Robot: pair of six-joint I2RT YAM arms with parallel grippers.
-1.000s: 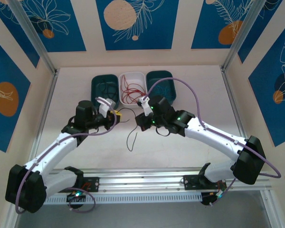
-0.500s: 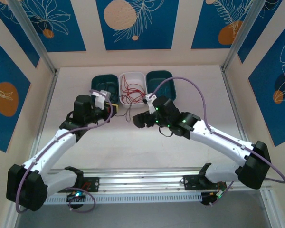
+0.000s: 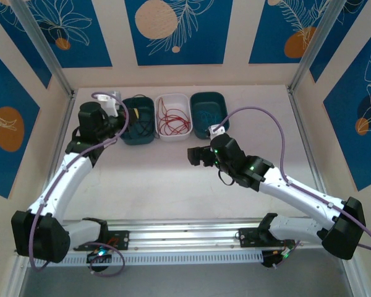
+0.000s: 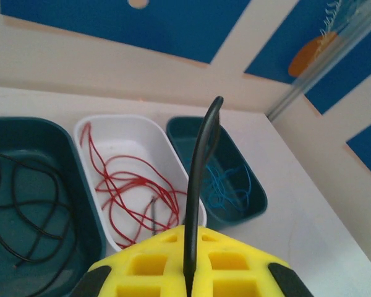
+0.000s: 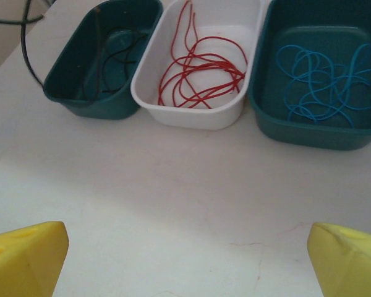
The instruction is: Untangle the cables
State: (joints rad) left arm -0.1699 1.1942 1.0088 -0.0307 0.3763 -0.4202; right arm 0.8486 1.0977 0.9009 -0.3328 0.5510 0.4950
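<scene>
Along the far edge of the tabletop (image 3: 167, 185), three bins sit side by side. At the left, the left teal bin (image 5: 89, 102) holds loose black cables (image 4: 25, 204). The white bin (image 5: 191, 114) in the middle holds looped red cables (image 5: 201, 77). The right teal bin (image 5: 309, 136) holds tangled blue cables (image 5: 321, 83). The left pincer (image 4: 188, 275) hovers by the outer side of the left teal bin. It is pressed together on a single black cable (image 4: 201, 161), which curves upward from the grip. The right pincer (image 5: 185, 260) hangs over bare tabletop in front of the bins, spread wide apart.
</scene>
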